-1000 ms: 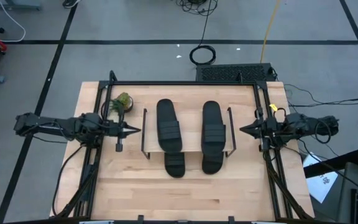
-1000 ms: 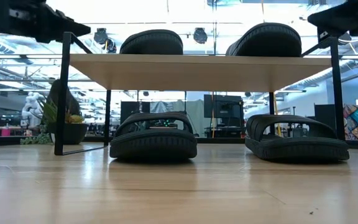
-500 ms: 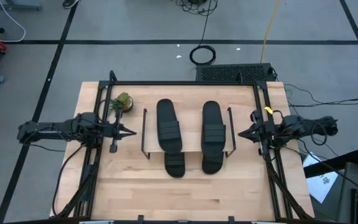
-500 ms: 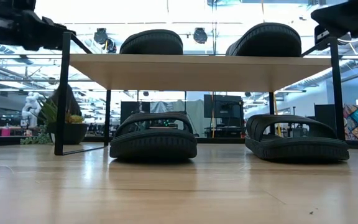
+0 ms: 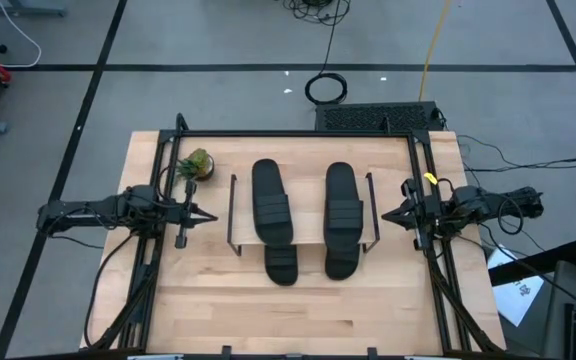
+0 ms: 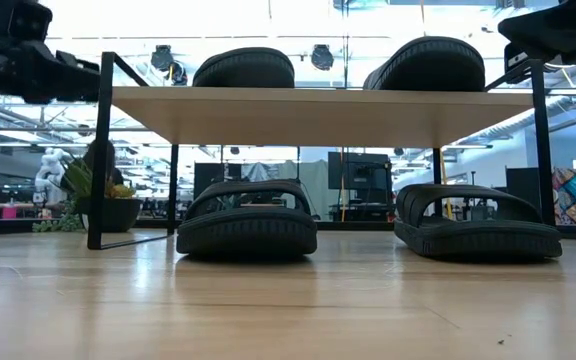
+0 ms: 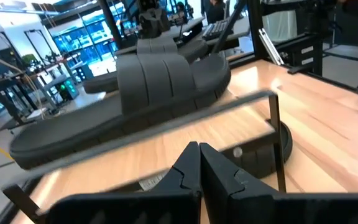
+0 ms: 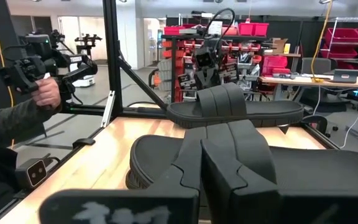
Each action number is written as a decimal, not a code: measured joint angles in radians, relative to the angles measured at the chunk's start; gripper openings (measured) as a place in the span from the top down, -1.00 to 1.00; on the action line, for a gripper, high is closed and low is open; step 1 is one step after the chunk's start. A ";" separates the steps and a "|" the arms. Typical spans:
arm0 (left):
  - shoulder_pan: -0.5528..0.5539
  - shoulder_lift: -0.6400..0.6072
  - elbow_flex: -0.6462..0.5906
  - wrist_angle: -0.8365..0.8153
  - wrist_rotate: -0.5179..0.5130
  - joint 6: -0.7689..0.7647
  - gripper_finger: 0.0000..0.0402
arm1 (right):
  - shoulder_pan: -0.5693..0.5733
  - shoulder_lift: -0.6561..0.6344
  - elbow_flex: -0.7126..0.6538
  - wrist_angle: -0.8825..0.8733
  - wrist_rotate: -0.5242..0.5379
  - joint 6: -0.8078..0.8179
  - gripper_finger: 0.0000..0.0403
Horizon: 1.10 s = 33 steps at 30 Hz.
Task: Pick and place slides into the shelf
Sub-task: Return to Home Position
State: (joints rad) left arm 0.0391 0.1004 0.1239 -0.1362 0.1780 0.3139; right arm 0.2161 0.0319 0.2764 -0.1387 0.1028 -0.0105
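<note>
Slides (image 5: 271, 202) fill both levels of the shelf (image 5: 308, 226) at the centre of the high view. We see two slides lying side by side on its top board. Two more sit under the board on the counter (image 5: 268, 320), their ends poking out toward the bottom of the frame. In the low view the lower left slide (image 6: 247, 222) and the lower right slide (image 6: 476, 225) rest flat on the wood.

At the left of the high view, the left fingers (image 5: 203, 212) hover near the shelf's wire side, pressed together with nothing between them. The right fingers (image 5: 395, 212) hover just beside the opposite wire side, likewise closed and empty. A small potted plant (image 5: 196, 163) stands at the counter's upper left.
</note>
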 joint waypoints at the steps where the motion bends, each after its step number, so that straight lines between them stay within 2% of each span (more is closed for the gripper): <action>1: 0.000 -0.009 -0.013 0.002 0.000 -0.002 1.00 | 0.000 0.000 0.000 0.000 0.000 0.000 1.00; 8: 0.000 -0.056 -0.064 0.035 -0.002 -0.009 1.00 | 0.000 0.000 0.000 0.000 0.004 -0.001 1.00; 17: 0.000 -0.076 -0.065 0.035 -0.003 -0.072 1.00 | 0.000 0.000 0.000 0.001 0.004 -0.004 1.00; 25: 0.000 -0.075 -0.065 0.034 -0.079 -0.142 1.00 | 0.000 0.000 0.000 0.000 0.004 -0.020 1.00; 33: 0.000 -0.075 -0.065 0.034 -0.101 -0.144 1.00 | 0.000 0.001 0.000 -0.007 0.000 0.104 1.00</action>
State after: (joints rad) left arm 0.0391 0.0254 0.0589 -0.1020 0.0772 0.1703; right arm 0.2161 0.0326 0.2764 -0.1461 0.1032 0.0937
